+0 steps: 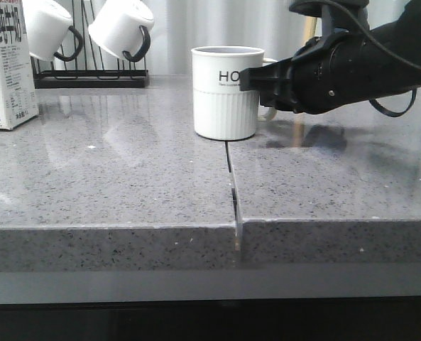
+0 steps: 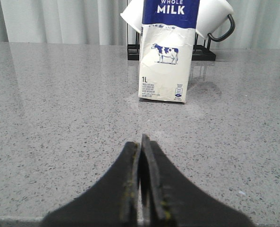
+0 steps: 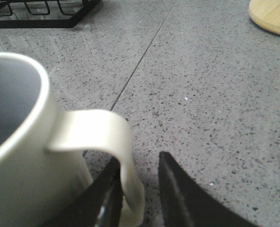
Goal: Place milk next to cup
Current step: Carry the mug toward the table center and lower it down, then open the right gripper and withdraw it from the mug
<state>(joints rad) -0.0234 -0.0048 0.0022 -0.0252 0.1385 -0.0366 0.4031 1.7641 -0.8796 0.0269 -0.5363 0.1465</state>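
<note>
The cup point(image 1: 224, 99), a white "HOME" mug with a ribbed lower half, stands upright mid-counter. My right gripper point(image 1: 256, 78) reaches it from the right. In the right wrist view the gripper point(image 3: 140, 161) is open and its jaws straddle the cup's white handle point(image 3: 102, 130). One finger lies against the handle and the other stands apart from it. The milk point(image 1: 8, 71) stands upright at the far left. In the left wrist view the carton point(image 2: 165, 61) is well ahead of my left gripper point(image 2: 140, 142), which is shut and empty low over the counter.
A black rack point(image 1: 89, 77) with white, black-handled mugs point(image 1: 121, 28) stands at the back left, behind the milk point(image 2: 206, 52). A seam point(image 1: 231, 185) runs down the grey counter to its front edge. A wooden post on a round base stands beyond the cup.
</note>
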